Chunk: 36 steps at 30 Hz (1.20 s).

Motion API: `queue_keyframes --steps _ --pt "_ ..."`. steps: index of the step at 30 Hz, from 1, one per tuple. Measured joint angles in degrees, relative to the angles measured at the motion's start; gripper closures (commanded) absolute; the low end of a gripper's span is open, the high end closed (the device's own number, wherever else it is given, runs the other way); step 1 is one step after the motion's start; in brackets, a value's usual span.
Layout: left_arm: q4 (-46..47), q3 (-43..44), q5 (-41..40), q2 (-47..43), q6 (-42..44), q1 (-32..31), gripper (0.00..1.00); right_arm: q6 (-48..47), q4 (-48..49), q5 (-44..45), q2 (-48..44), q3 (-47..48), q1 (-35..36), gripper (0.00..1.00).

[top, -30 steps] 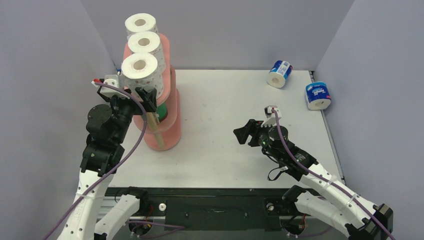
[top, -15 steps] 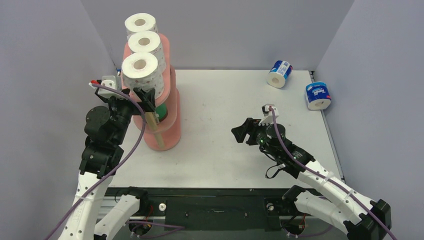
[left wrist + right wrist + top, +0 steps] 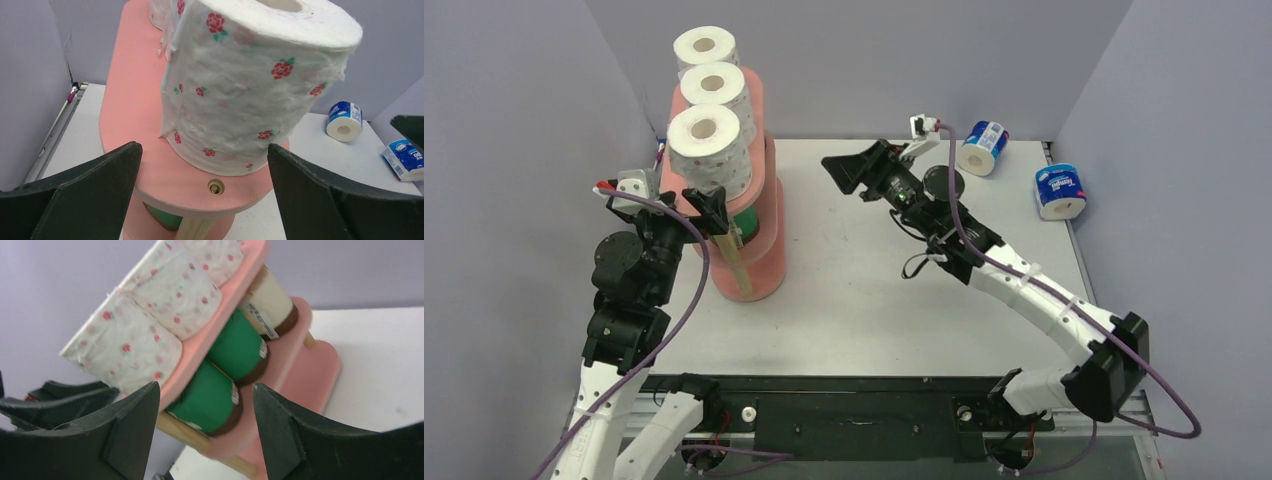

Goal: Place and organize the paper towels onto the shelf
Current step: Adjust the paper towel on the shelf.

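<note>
The salmon-pink shelf stands at the table's left. Three white red-dotted rolls sit in a row on its top board. In the right wrist view two green-wrapped rolls and a cream roll stand on the middle tier. Two blue-white rolls lie on the table at the back right. My left gripper is open and empty just in front of the nearest dotted roll. My right gripper is open and empty, raised right of the shelf and facing it.
Grey walls close in the table on the left, back and right. The shelf's pale wooden post leans out in front of my left gripper. The white tabletop stretches between the shelf and the blue-white rolls.
My right arm has swung from the middle of the table up and back toward the shelf, still open. My left gripper has drawn back slightly from the front dotted roll.
</note>
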Motion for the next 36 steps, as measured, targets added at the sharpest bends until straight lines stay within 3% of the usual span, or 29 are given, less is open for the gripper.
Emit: queue_keyframes --steps 10,20,27,36 --pt "0.6 -1.4 -0.5 -0.1 -2.6 0.0 0.04 9.3 15.3 -5.4 21.3 15.6 0.0 0.42" --pt "1.4 -2.4 -0.7 -0.9 -3.6 0.0 0.04 20.5 27.9 -6.7 33.1 24.0 -0.9 0.56" --pt "2.2 -3.0 -0.9 -1.1 -3.6 0.0 0.04 23.4 28.8 -6.3 37.7 31.6 -1.4 0.63" --pt "2.7 -3.2 -1.0 -0.9 -3.6 0.0 0.04 23.9 26.4 -7.5 41.9 39.2 -1.0 0.64"
